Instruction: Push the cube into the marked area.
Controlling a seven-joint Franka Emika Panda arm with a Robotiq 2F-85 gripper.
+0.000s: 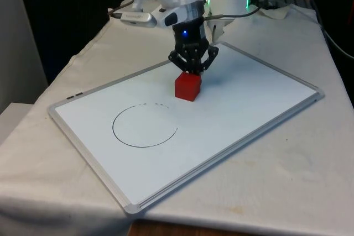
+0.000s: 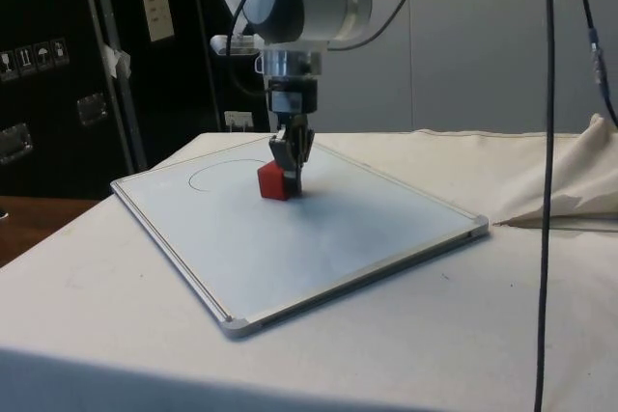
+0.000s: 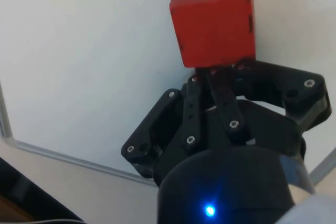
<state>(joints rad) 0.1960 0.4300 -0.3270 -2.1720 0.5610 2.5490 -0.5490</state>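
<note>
One matte red cube (image 1: 187, 86) touches the closed black hand (image 1: 192, 70).

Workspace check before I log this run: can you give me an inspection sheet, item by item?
Surface: white cloth over the table, with a whiteboard lying flat on it.
Job's things: red cube on the whiteboard, outside the drawn circle, which lies toward the front view's left of it.
Clutter: nothing seen on the whiteboard; bunched cloth at the table's edge.
Grippers: pincer shut, its tips against the cube's far side, not clamped around it.
Cables: black cables hang down in the side view; one runs behind the arm.
Surroundings: black curtains behind; dark cabinets at the side.
</note>
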